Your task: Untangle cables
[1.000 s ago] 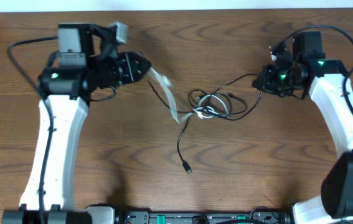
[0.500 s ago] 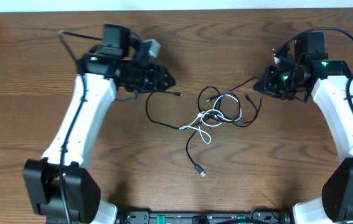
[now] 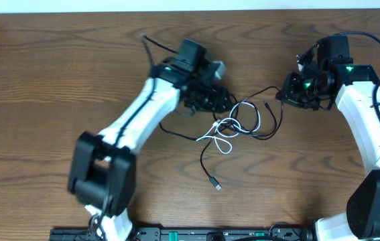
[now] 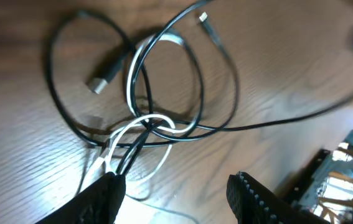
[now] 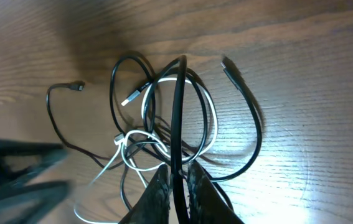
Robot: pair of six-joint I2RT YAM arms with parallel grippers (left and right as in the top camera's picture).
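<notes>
Currently the task is at an early stage, judged from how the cables lie. They sit in one cluster at the middle of the worktop (image 3: 42, 134), between the two arms.

1. Condition of the cables. The white cable (image 3: 206, 136) is looped through the black cables (image 3: 202, 157). All strands cross at a single knot (image 4: 148, 124), seen most clearly in the left wrist view. No cable has been drawn fully clear of the others. One black tail does run out of the cluster toward the near edge and ends in a free plug end (image 3: 215, 185).

2. Right hand (image 5: 180, 186). The fingers are closed on a black strand (image 5: 177, 112), which runs from the hand into the cluster.

3. Left hand (image 4: 182, 199). The fingers are partly open with nothing between them. The hand is still moving toward the knot, one finger near a white strand.

4. Work left. The knot has to be opened, the white cable freed from the black loops, and each cable laid apart on the worktop. None of these steps appears complete.
</notes>
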